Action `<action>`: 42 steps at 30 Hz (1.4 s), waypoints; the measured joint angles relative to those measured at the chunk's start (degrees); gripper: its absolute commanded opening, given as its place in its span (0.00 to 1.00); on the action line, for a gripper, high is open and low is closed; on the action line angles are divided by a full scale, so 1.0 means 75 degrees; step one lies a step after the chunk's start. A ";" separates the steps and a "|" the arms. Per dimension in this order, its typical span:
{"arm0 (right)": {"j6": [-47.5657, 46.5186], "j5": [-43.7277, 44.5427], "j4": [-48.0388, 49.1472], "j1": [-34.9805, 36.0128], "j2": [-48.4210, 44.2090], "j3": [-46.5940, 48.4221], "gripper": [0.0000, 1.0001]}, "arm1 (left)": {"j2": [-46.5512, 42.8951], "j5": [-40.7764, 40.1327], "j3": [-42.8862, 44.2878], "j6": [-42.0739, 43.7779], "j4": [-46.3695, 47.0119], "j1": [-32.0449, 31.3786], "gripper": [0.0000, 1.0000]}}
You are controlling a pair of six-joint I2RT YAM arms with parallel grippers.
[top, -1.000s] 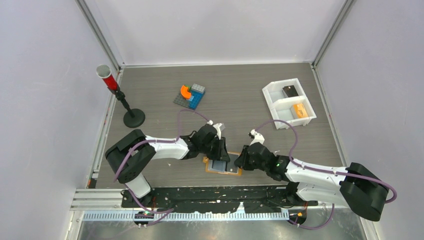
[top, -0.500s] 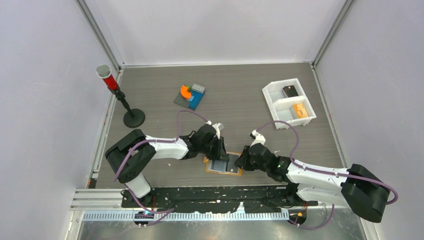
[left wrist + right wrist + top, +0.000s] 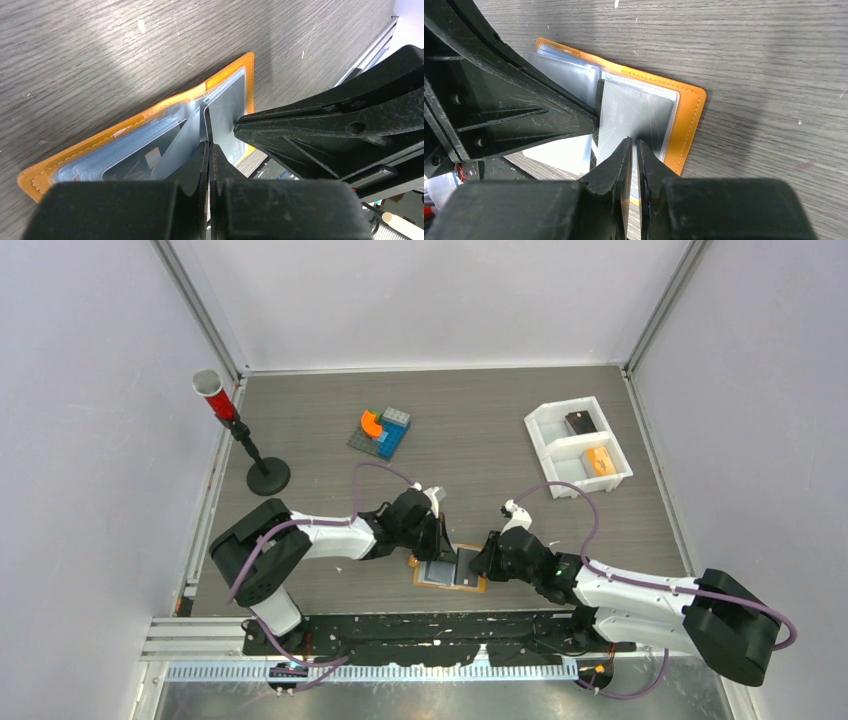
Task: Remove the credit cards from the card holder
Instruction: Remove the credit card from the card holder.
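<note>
Card holder (image 3: 441, 572) under left end effector (image 3: 207, 149); perhaps in right end effector (image 3: 634, 146)

Left arm (image 3: 330, 532) and right arm (image 3: 630, 590): white shells are noted on the long links, bulky black housings at the joints; a purple cable (image 3: 375, 463) is run in a loose loop along the left arm; a second cable (image 3: 560, 483), also purple, is run along the right arm; a small green light (image 3: 555, 565) is seen on the right arm. Left gripper (image 3: 207, 150) and right gripper (image 3: 634, 142): matte black, wedge-shaped fingers tapered to thin tips; surfaces are scuffed with pale scratches; ribbed side webs and small round holes are noted.
</note>
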 measured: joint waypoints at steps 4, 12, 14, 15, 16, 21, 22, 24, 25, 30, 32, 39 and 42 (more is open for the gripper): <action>0.0000 0.0029 -0.0052 -0.0006 -0.0044 -0.0003 0.17 | -0.0131 0.0006 -0.0029 -0.0044 -0.0050 0.0000 0.00; -0.0047 0.0093 -0.0280 -0.0102 -0.0064 -0.0003 0.18 | -0.0589 0.0122 -0.0140 0.0152 -0.0589 0.0321 0.00; -0.0093 0.0105 -0.0297 -0.0111 -0.0070 -0.0003 0.18 | -0.0769 0.0122 -0.0146 0.0268 -0.0755 0.0367 0.00; -0.0125 0.0111 -0.0303 -0.0122 -0.0070 0.0000 0.18 | -0.0833 0.0119 -0.0146 0.0309 -0.0796 0.0382 0.00; -0.0152 0.0111 -0.0306 -0.0125 -0.0070 0.0003 0.18 | -0.0886 0.0119 -0.0146 0.0341 -0.0836 0.0388 0.00; -0.0248 0.0111 -0.0487 -0.0134 -0.0067 0.0090 0.18 | -0.0991 0.0117 -0.0146 0.0507 -0.1020 0.0393 0.00; -0.0268 0.0114 -0.0539 -0.0134 -0.0067 0.0117 0.18 | -0.1008 0.0114 -0.0146 0.0519 -0.1067 0.0393 0.00; -0.0323 0.0114 -0.0629 -0.0134 -0.0067 0.0157 0.18 | -0.1067 0.0102 -0.0146 0.0536 -0.1137 0.0399 0.00; -0.0350 0.0119 -0.0673 -0.0134 -0.0067 0.0172 0.18 | -0.1119 0.0096 -0.0146 0.0551 -0.1177 0.0408 0.00; -0.0565 0.0099 -0.0819 -0.0134 -0.0067 0.0254 0.20 | -0.1378 0.0061 -0.0146 0.0688 -0.1320 0.0443 0.00; -0.0723 0.0023 -0.0839 -0.0134 -0.0085 0.0291 0.20 | -0.1390 0.0061 -0.0146 0.0714 -0.1326 0.0443 0.00; -0.1061 -0.0452 -0.0376 -0.0134 -0.0146 0.0364 0.20 | -0.1390 0.0105 -0.0152 0.0702 -0.1300 0.0443 0.00; -0.1119 -0.0574 -0.0064 -0.0134 0.0280 0.0507 0.20 | -0.1390 0.0117 -0.0152 0.0699 -0.1291 0.0443 0.00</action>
